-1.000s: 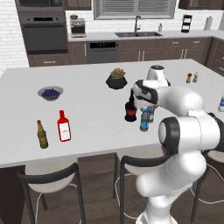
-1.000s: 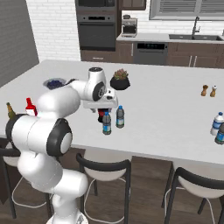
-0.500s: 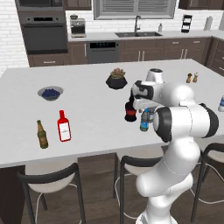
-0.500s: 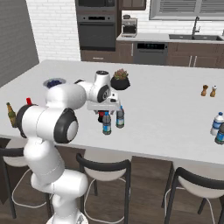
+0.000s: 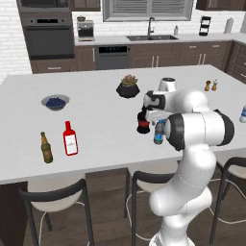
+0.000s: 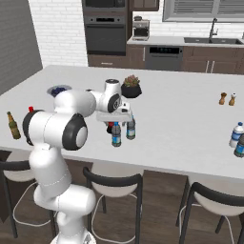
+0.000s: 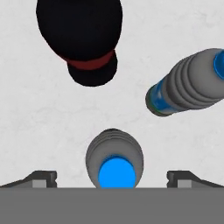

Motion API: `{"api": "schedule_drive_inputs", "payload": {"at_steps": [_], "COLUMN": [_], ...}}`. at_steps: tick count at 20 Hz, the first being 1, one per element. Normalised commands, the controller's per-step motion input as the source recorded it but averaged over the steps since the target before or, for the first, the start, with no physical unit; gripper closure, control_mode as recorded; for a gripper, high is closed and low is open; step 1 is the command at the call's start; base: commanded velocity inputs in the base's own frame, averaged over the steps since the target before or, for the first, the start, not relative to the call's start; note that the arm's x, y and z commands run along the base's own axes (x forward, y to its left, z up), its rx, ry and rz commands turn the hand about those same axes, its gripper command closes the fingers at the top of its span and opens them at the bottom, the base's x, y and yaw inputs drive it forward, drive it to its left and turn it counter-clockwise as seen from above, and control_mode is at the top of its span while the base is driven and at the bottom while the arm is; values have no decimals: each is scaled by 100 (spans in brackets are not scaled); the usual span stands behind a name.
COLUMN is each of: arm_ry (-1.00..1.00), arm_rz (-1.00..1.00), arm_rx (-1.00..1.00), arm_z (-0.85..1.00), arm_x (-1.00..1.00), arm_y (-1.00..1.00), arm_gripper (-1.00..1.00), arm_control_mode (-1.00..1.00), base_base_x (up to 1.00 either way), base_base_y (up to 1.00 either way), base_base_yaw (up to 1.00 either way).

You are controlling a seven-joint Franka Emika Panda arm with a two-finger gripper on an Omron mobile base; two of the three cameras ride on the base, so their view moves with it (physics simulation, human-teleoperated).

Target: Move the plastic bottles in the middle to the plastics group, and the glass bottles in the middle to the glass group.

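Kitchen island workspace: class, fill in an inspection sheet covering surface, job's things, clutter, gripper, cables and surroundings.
Surface: white island counter, bare around the middle cluster.
Job's things: black glass bottle and two water bottles upright mid-counter; beer bottle and red bottle at left; plastic bottles at right.
Clutter: blueberry bowl, potted plant, shakers.
Gripper: gripper open, above one water bottle's cap.
Cables: nothing seen.
Surroundings: oven, sink, stools.

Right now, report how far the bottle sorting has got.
Nothing sorted yet. The round black glass bottle and both small clear water bottles stand mid-counter. The gripper hangs over one, jaws open around its blue cap. All three moves remain.
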Motion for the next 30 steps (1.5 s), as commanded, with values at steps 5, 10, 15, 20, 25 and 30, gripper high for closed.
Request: {"api": "schedule_drive_inputs", "payload": {"at_steps": [5, 10, 15, 20, 25, 30], "arm_ry": [0, -1, -5, -10, -7, 7], "arm_rz": [0, 0, 3, 7, 7, 2], "arm_rx": [-1, -1, -1, 0, 0, 0], "arm_z": [-12, -28, -22, -30, -34, 5], "arm_x": [-13, 9, 4, -8, -18, -23], "arm_y": [0, 0, 0, 0, 0, -5], "arm_gripper": [-100, -100, -100, 100, 100, 100], "arm_control_mode": [-100, -100, -100, -100, -100, -100], "base_base_x": [0, 0, 0, 0, 0, 0], "base_base_y": [0, 0, 0, 0, 0, 0], "base_base_yaw": [0, 0, 0, 0, 0, 0]}}
